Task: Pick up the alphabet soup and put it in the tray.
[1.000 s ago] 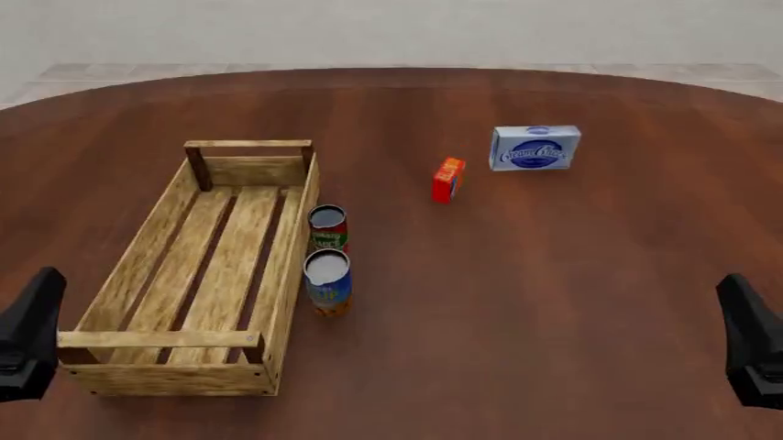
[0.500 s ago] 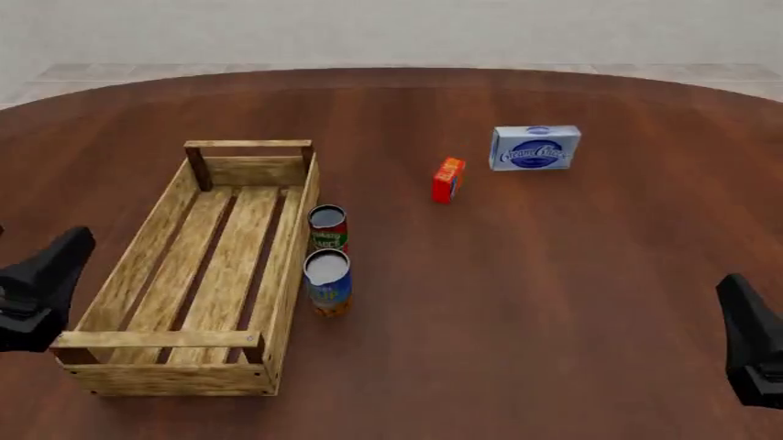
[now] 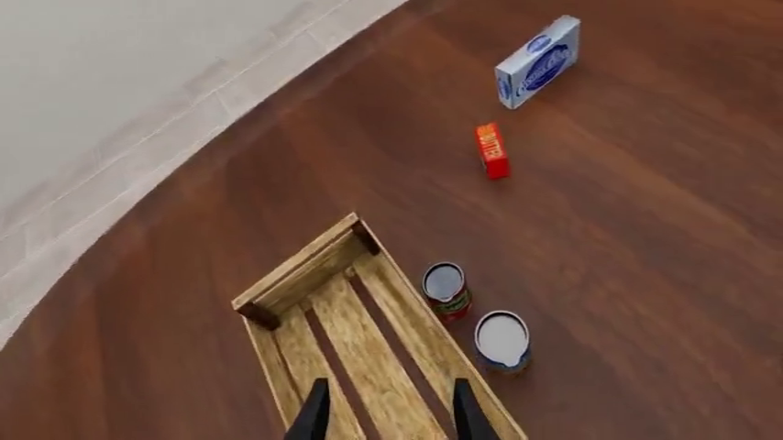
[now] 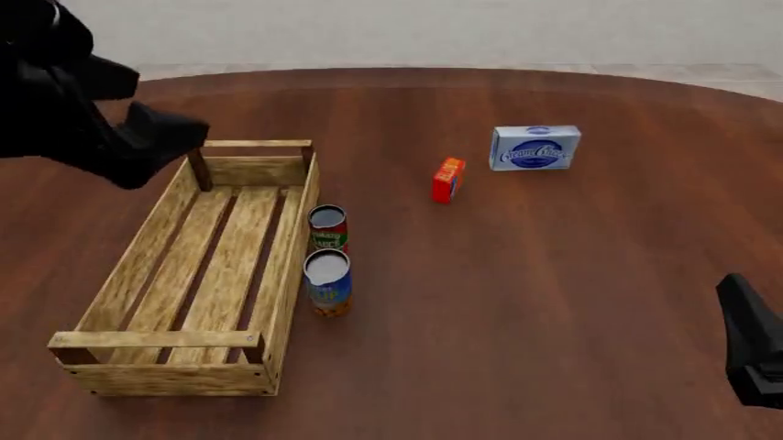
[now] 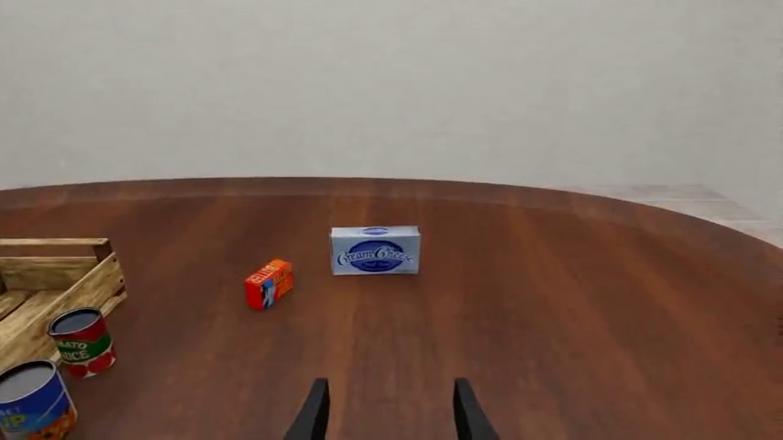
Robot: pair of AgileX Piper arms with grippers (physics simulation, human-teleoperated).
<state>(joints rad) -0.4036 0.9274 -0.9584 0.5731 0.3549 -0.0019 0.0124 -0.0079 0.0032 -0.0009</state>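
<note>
I'm lining up the approach; nothing is being gripped yet. The soup [image 4: 328, 283] is standing on the table just outside the tray [image 4: 135, 265], right wall, nearer of two cans. The left gripper [image 3: 388, 417] is hanging high over the tray, fingers parted and touching nothing. I'm judging the next move: shift over the soup, then descend. The right gripper [image 5: 387, 412] is idling, parted and holding nothing.
</note>
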